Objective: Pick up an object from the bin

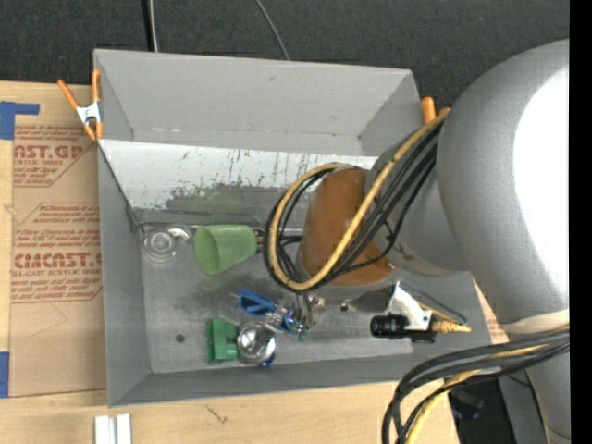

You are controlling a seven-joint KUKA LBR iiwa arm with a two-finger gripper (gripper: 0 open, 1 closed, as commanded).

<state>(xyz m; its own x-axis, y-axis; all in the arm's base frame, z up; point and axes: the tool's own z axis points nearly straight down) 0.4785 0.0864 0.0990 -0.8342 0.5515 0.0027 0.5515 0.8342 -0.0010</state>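
Several things in bin (125,294). Starting at left with clear lid (162,245) and green cup (225,248); passing green block (220,340), silver ball (254,343), blue clip (254,302). Reaching end effector (303,317), hanging low just right of blue clip, opening impossible to tell. Ending with black and white nozzle (400,326) at far right.

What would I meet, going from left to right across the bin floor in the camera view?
The clear round lid → green cup → claw → black and white nozzle.
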